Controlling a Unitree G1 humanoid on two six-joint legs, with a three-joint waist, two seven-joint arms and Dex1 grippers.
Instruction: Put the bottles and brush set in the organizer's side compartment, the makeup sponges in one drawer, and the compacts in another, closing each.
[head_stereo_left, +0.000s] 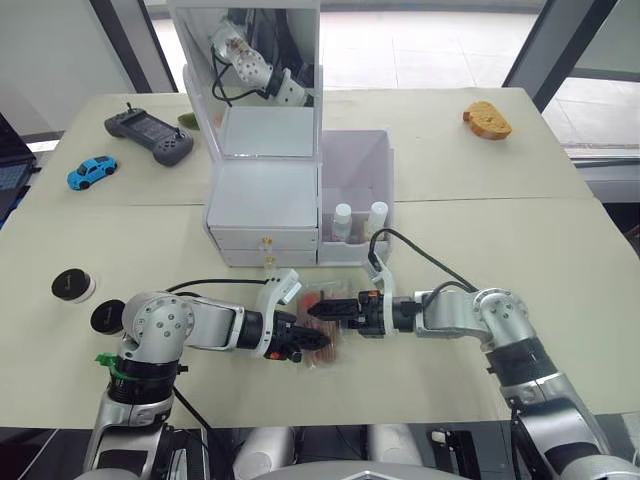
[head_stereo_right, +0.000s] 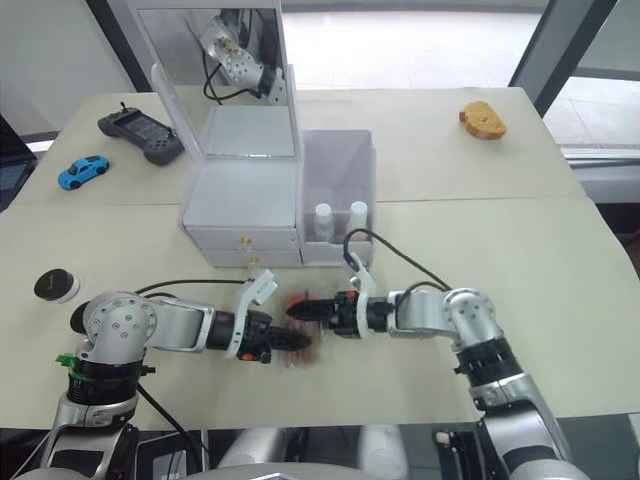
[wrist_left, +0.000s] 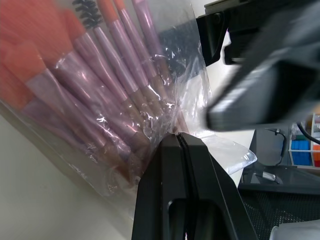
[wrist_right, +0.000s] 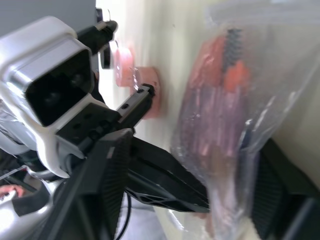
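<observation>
The brush set (wrist_left: 100, 75), a clear pouch of orange-tipped brushes, is held just above the table in front of the organizer (head_stereo_left: 262, 195). My left gripper (head_stereo_left: 315, 343) is shut on one edge of the pouch. From the opposite side, my right gripper (head_stereo_left: 322, 312) is open, with the brush set (wrist_right: 220, 115) between its spread fingers. Two pink makeup sponges (wrist_right: 147, 95) lie to the left, by my left arm. Both white-capped bottles (head_stereo_left: 343, 215) (head_stereo_left: 377, 214) stand in the side compartment (head_stereo_left: 355, 160). Both gold-knobbed drawers are shut. Two black-topped compacts (head_stereo_left: 72, 286) (head_stereo_left: 107, 317) sit at the table's left.
A black handheld controller (head_stereo_left: 150, 130) and a blue toy car (head_stereo_left: 92, 171) lie at the back left. An orange-brown lump (head_stereo_left: 487, 119) sits at the back right. The mirror lid (head_stereo_left: 265, 80) stands upright.
</observation>
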